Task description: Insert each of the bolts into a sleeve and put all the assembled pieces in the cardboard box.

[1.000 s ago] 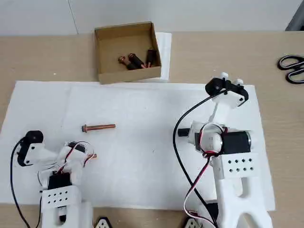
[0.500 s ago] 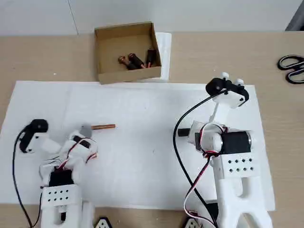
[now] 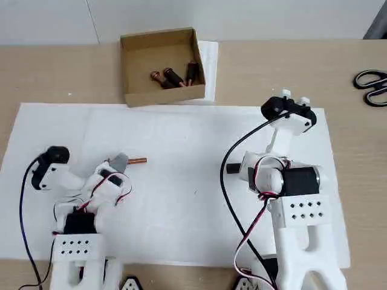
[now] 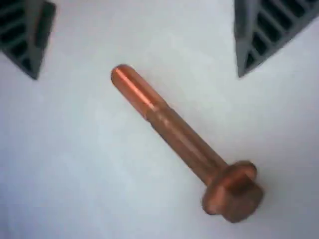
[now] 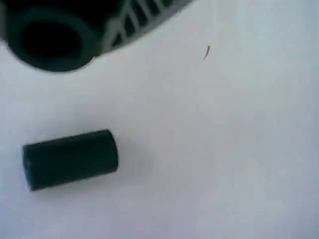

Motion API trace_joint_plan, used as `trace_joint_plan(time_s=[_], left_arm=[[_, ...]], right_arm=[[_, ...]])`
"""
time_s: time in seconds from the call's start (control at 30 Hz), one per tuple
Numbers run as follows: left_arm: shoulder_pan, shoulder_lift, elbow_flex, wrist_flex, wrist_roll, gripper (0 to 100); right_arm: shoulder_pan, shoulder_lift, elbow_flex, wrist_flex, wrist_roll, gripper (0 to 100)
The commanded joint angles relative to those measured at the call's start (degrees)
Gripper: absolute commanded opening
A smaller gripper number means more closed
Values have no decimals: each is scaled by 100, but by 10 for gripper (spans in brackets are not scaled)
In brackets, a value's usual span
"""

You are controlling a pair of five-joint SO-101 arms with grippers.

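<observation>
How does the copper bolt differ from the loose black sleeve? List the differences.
Colour: the bolt is shiny copper, the sleeve matt black. Shape: the bolt is long and slim with a flanged head; the sleeve is a short plain cylinder. Place: the bolt lies between the open fingertips of the left gripper, the sleeve by the right arm. Both lie on their sides on the white paper, ungripped.

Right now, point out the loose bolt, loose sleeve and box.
loose bolt (image 4: 174,134), left wrist view, mid shank.
loose sleeve (image 5: 70,159), right wrist view, side wall.
box (image 3: 163,95), high view, front wall.
</observation>
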Motion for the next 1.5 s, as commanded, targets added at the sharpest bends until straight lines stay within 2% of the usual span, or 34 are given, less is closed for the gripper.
trace_joint_plan(time_s=[0.0, 0.17, 0.4, 0.6, 0.73, 1.13, 1.47], left_arm=[[62, -9, -848, 809, -273, 228], [316, -9, -1895, 2040, -422, 228], [334, 105, -3204, 3077, -510, 228], [290, 1793, -4778, 4422, -457, 228], [299, 3156, -5754, 5178, -97, 229], [290, 4844, -5895, 5116, 97, 229], [290, 6127, -5895, 3727, 255, 228]], right_arm=[[48, -101, -35, -119, 53, 2], [48, -101, -35, -119, 44, 2], [48, -136, -35, -119, 44, 2], [48, -145, -35, -119, 26, 2], [48, -154, -35, -110, 26, 2], [40, -145, -35, -110, 18, 2], [31, -136, -35, -110, 18, 2]])
